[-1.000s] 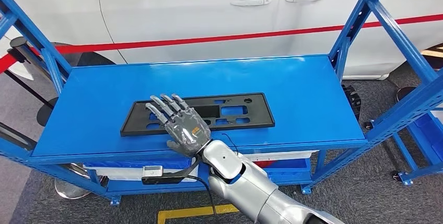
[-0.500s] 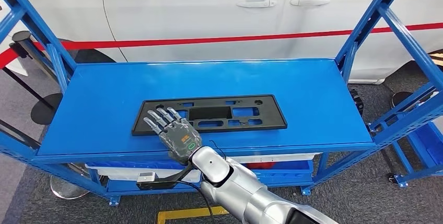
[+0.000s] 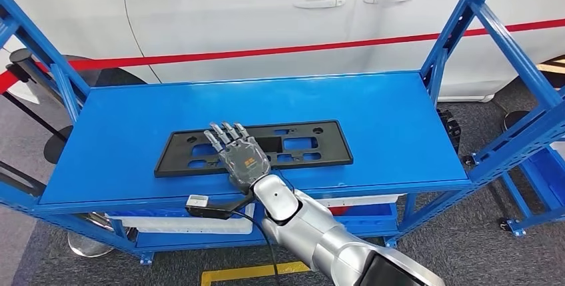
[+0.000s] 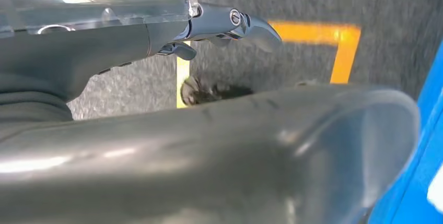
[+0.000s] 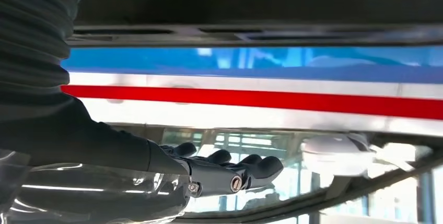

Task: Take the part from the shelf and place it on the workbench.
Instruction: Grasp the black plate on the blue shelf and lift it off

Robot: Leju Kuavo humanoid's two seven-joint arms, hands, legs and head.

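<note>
The shelf (image 3: 133,133) is glossy blue painted metal, and the part (image 3: 313,149) lying on it looks like matt black plastic. Over the part, the right robot hand (image 3: 241,159) is smooth grey plastic on a polished silver arm (image 3: 320,239). Behind the shelf stands a glossy white car (image 3: 253,13)

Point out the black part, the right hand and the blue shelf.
black part (image 3: 313,145): head view, on its frame right of the hand.
right hand (image 3: 243,159): head view, on the back of the hand.
blue shelf (image 3: 373,109): head view, on bare top surface right of the part.
</note>
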